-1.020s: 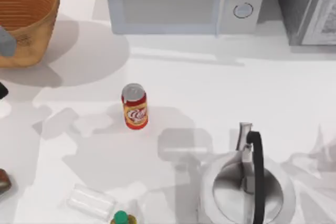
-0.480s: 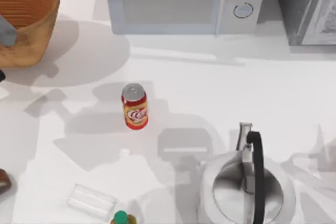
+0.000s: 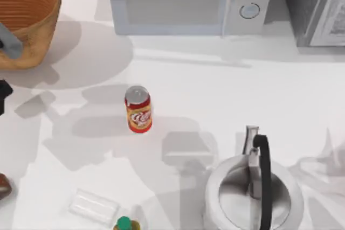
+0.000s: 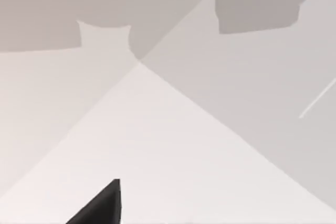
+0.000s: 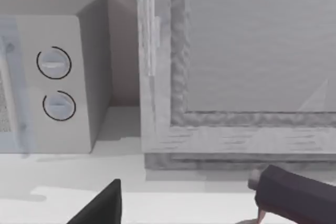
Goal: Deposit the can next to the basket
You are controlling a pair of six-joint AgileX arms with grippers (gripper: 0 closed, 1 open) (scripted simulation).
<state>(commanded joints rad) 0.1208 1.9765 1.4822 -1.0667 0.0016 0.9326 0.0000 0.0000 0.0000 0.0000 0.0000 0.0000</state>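
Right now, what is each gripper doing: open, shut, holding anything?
Left gripper: at the table's left edge, short of the can; holds nothing, fingers cannot be told.
Right gripper: faces the grey-framed box; open, empty.

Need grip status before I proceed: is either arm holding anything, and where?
Nothing held: the can stands alone on the table, untouched.

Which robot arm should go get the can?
Probably the left. Its arm shows at the table's left edge, on the same side as the can and the basket. The right wrist view faces the grey-framed box at the far right.
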